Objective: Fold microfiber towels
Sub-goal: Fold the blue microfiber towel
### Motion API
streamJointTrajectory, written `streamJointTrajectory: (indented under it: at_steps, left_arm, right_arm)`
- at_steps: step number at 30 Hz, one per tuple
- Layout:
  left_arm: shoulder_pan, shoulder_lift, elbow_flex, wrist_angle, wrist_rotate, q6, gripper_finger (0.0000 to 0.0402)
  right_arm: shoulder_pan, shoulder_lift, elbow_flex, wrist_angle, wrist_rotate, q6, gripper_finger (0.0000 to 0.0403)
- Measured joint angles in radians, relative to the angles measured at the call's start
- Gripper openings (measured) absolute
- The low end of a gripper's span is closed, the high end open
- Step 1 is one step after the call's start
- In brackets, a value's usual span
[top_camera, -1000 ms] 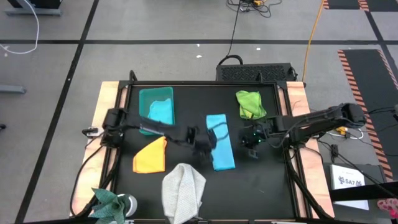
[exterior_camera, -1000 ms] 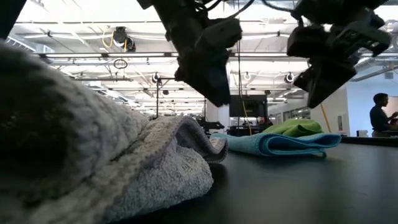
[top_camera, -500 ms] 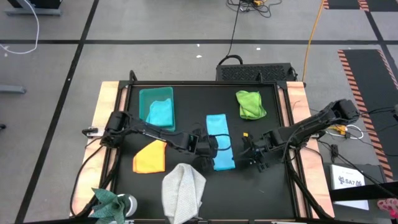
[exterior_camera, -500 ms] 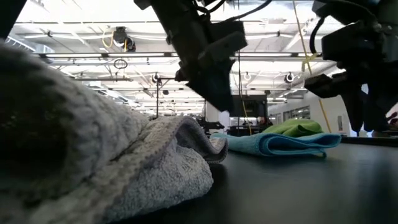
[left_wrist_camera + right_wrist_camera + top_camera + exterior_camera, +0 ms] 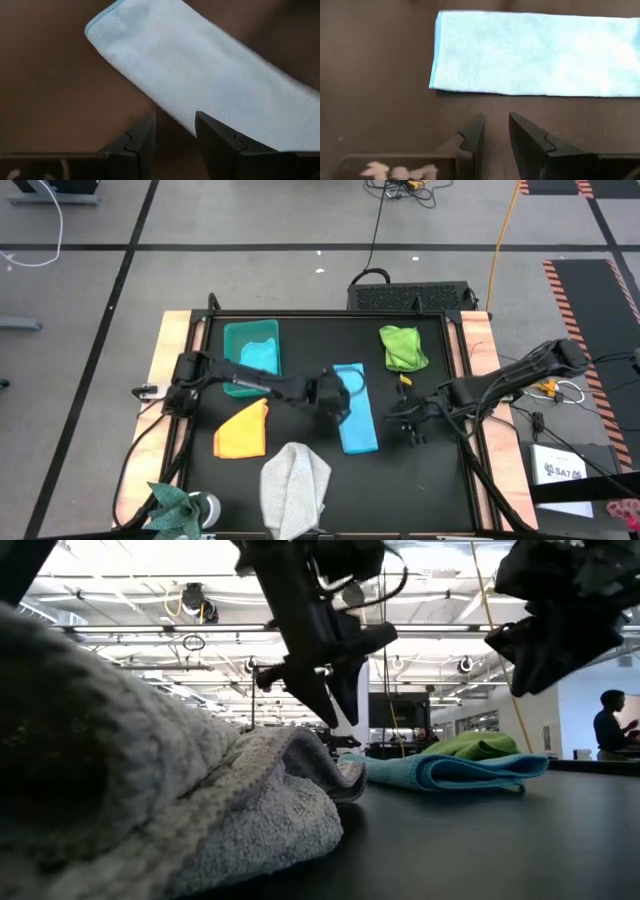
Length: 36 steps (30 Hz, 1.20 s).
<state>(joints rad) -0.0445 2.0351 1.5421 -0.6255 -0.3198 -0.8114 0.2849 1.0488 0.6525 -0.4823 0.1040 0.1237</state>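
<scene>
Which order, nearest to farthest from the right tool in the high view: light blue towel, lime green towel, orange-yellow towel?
From the right tool:
1. Light blue towel, just beside it, mid-table.
2. Lime green towel, at the table's far edge.
3. Orange-yellow towel, across the table, on the left arm's side.

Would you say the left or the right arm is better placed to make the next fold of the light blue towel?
Probably left: the left gripper hovers at the light blue towel's edge, fingers apart. The right gripper stands farther off.

light blue towel (image 5: 354,416), lime green towel (image 5: 402,347)
</scene>
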Motion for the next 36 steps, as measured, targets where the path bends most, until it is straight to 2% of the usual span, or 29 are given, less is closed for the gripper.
streamJointTrajectory:
  at_steps: [4, 7, 14, 19, 27, 32, 36]
  left_arm:
    - [0.098, 0.000, 0.000, 0.012, 0.178, -0.038, 0.0143]
    - [0.156, -0.002, 0.000, 0.050, 0.253, -0.022, 0.0143]
    - [0.263, -0.004, 0.000, 0.075, 0.299, -0.002, 0.0143]
    - [0.304, -0.004, 0.000, 0.037, 0.336, -0.001, 0.0143]
    - [0.336, 0.001, 0.000, 0.049, 0.421, 0.014, 0.0143]
    - [0.343, 0.003, 0.000, 0.052, 0.441, 0.015, 0.0143]
    - [0.345, 0.003, 0.000, 0.055, 0.443, 0.025, 0.0143]
  right_arm:
    - [-0.062, -0.014, 0.000, 0.009, 0.000, 0.021, 0.0082]
    - [-0.139, -0.014, 0.000, 0.008, -0.009, 0.022, 0.0082]
    - [-0.342, -0.014, 0.000, 0.073, -0.061, 0.024, 0.0082]
    - [-0.479, 0.004, 0.000, 0.160, -0.184, 0.015, 0.0082]
    - [-0.619, 0.162, 0.000, 0.266, -0.291, -0.043, 0.0082]
    - [-0.672, 0.261, 0.000, 0.410, -0.292, -0.060, 0.0082]
    - [-0.719, 0.320, 0.000, 0.456, -0.292, -0.053, 0.0082]
